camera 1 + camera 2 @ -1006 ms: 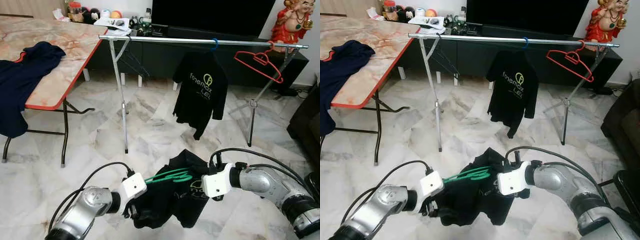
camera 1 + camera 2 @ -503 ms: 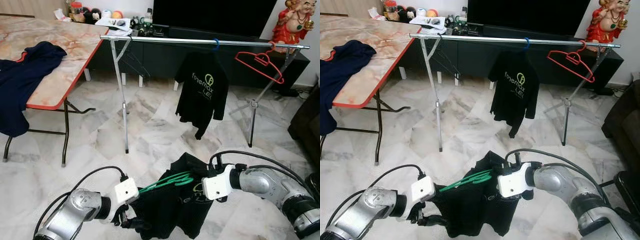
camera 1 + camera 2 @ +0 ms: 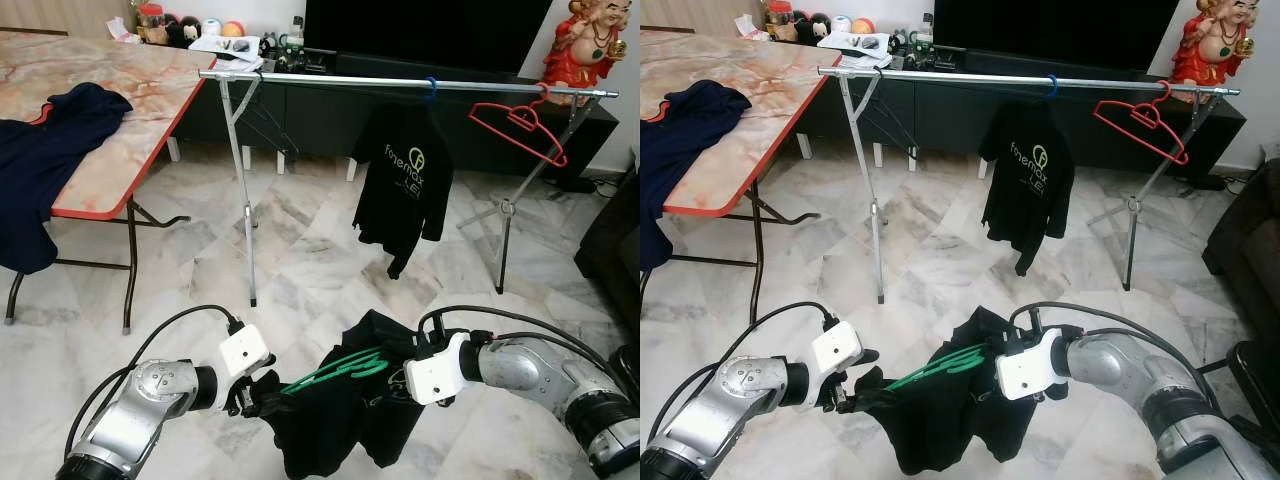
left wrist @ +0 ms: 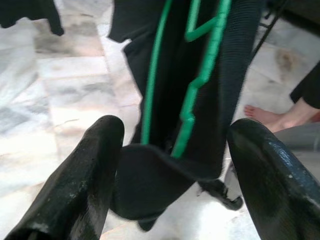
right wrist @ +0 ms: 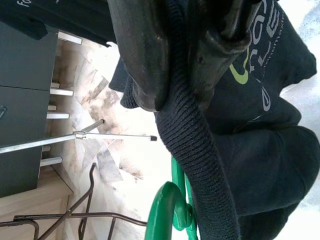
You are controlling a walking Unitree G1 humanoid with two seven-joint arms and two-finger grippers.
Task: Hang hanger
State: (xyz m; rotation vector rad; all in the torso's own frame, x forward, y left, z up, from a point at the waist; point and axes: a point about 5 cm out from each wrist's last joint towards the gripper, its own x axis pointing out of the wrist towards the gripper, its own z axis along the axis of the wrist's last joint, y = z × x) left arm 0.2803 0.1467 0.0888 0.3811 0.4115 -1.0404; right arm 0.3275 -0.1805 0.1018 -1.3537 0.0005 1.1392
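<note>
A black shirt [image 3: 345,420] on a green hanger [image 3: 335,367] hangs low between the two hands, above the marble floor [image 3: 300,260] and well short of the rail [image 3: 400,82]. The right hand [image 5: 192,75] pinches the ribbed collar; in its wrist view the fingers [image 5: 142,60] are pressed together on the cloth, and the hanger's hook curls just beside them. The left hand [image 4: 172,165] stands wide, fingers [image 4: 85,175] either side of a bunched fold of the shirt; whether either finger touches the cloth is hard to tell. One end of the hanger is buried in fabric. On the rail hang another black shirt [image 3: 405,190] and a red hanger [image 3: 518,122]. A dark garment [image 3: 45,160] lies on the tabletop [image 3: 130,100], partly cut off. A bare foot [image 4: 265,116] shows past the shirt.
</note>
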